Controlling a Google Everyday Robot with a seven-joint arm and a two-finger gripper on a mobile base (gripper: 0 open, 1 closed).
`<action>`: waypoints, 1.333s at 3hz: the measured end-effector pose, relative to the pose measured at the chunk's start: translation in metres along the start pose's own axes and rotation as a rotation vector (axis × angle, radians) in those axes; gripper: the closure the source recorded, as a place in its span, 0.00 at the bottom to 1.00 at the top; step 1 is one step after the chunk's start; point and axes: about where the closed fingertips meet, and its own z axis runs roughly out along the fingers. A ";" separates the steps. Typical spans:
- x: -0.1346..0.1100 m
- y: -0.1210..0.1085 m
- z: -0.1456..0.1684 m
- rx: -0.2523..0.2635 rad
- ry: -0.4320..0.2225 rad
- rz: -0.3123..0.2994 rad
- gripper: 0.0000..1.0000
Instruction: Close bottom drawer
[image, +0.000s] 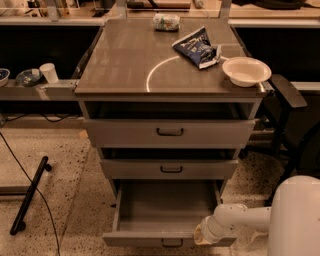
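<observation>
Where the white arm (240, 220) ends, the gripper (201, 235) sits at the right end of the near front of the bottom drawer (145, 239); whether it is spread or closed I cannot tell. That drawer stands pulled far out at the foot of the cabinet (125, 65), below the middle drawer (170, 169). On the cabinet's top, lie a white bowl (246, 71) at the near right corner and a blue bag (196, 47) right of the middle, farther back.

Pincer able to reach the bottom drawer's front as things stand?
Likely yes. The pincer sits low at the right end of the bottom drawer, seemingly against its front panel. The drawer stands pulled out, and nothing shows between the two.
</observation>
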 end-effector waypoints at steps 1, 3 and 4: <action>0.000 0.000 0.000 0.000 0.000 0.000 1.00; -0.004 0.008 0.004 -0.022 0.009 0.000 1.00; -0.002 0.027 0.011 -0.043 0.018 0.000 1.00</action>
